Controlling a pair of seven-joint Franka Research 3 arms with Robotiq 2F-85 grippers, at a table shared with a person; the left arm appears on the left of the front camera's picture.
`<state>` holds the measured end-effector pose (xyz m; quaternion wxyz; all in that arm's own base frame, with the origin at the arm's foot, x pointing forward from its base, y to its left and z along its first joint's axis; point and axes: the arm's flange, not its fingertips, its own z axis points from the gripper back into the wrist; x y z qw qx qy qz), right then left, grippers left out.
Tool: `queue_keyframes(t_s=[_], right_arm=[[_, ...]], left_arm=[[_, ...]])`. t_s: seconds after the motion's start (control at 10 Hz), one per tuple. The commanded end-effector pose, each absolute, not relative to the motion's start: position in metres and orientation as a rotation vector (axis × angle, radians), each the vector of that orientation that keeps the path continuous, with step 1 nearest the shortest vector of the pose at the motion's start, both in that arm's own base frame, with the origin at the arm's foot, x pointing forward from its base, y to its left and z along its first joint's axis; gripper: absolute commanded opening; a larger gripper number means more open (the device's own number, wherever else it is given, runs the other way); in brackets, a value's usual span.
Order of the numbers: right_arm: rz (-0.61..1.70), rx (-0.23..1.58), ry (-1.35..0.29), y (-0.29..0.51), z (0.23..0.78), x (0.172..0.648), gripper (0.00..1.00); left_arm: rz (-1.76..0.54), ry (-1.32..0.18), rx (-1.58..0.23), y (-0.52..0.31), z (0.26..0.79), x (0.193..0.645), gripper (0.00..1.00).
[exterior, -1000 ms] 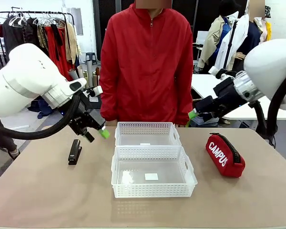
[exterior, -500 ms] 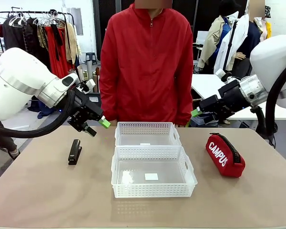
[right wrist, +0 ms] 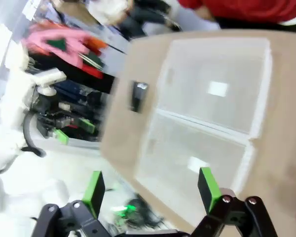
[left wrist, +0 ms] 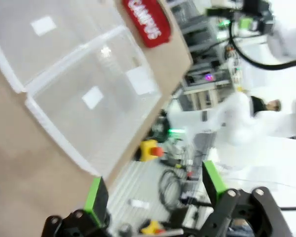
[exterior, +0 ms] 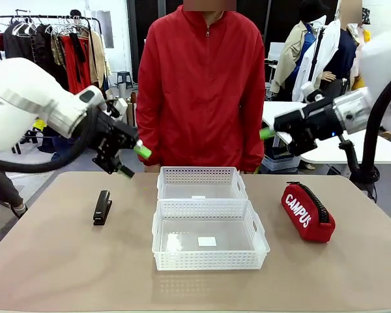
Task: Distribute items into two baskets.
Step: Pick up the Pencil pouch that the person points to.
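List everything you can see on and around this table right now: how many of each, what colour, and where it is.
Table: 1, tan, runs across the front view.
Baskets: 2, white lattice, mid-table, the second directly behind the first.
Pouch: 1, red with white CAMPUS lettering, on the table to the right of the baskets.
Stapler: 1, black, on the table to the left of the baskets.
Clothes rack: 1, dark frame with mixed garments, background left.
Person: 1, red jacket, standing at the far side.
Left claw: 1, black with green pads, open, in the air above the table's left part.
Right claw: 1, black with green pads, open, in the air at the right.
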<state>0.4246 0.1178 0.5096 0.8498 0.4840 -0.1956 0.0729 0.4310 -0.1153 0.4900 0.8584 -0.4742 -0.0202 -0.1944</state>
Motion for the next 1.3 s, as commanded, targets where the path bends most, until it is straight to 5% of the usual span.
queue_keyframes(t_s=[0.0, 0.5, 1.2], right_arm=[[-0.018, 1.233, -0.357, 0.108, 0.524, 0.441, 1.0], [-0.056, 1.379, -0.347, 0.088, 0.561, 0.457, 1.0], [-0.051, 1.421, -0.3, 0.07, 0.555, 0.467, 1.0]], left_arm=[[-0.332, 0.022, -1.158, -0.102, 0.516, 0.447, 1.0], [-0.112, -0.013, -1.463, -0.072, 0.556, 0.473, 1.0], [-0.105, -0.033, -1.476, -0.063, 0.557, 0.477, 1.0]])
